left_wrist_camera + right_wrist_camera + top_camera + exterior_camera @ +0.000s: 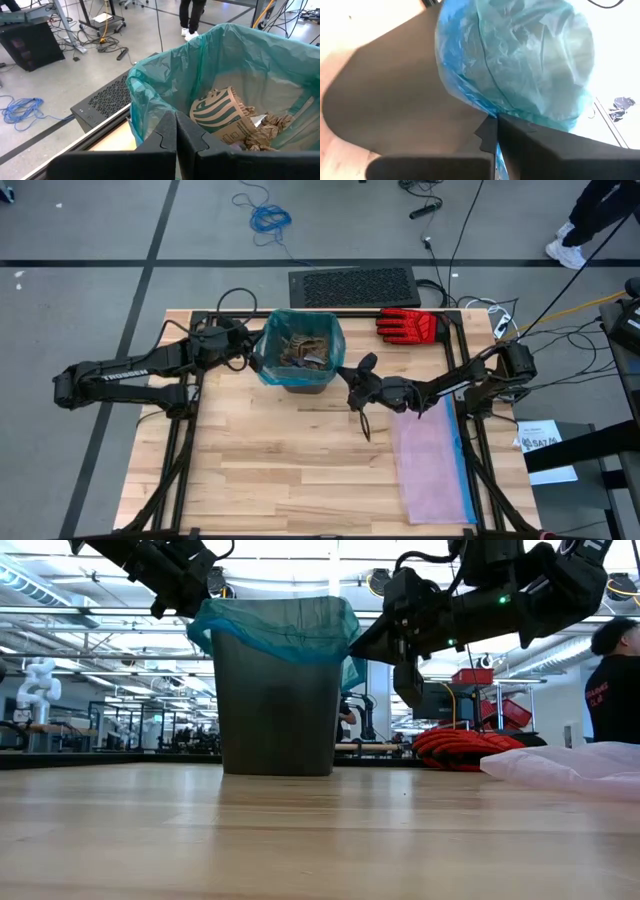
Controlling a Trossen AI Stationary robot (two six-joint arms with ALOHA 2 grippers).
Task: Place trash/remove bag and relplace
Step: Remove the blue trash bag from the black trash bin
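- Teal bin liner lining a dark bin toward the far middle of the wooden surface, its edge folded over the rim on all sides.
- Left claw at the bin's left rim, fingers pressed together on the folded liner edge, pinching the plastic there.
- Inside the liner: brown paper wads, a printed brown paper cup or bag scrap, and a small white piece, all lying at the bottom.
- Right claw just right of the bin, tilted, fingers closed with a fold of teal plastic caught between them, close against the dark bin wall.
- Red-and-black glove at the far edge of the surface, right of the bin, well apart from both claws.
- Pale pink translucent bag with a blue edge, flat on the near right part of the surface, below the right arm.
- Person in dark clothing at the far right, beyond the surface in the low view.
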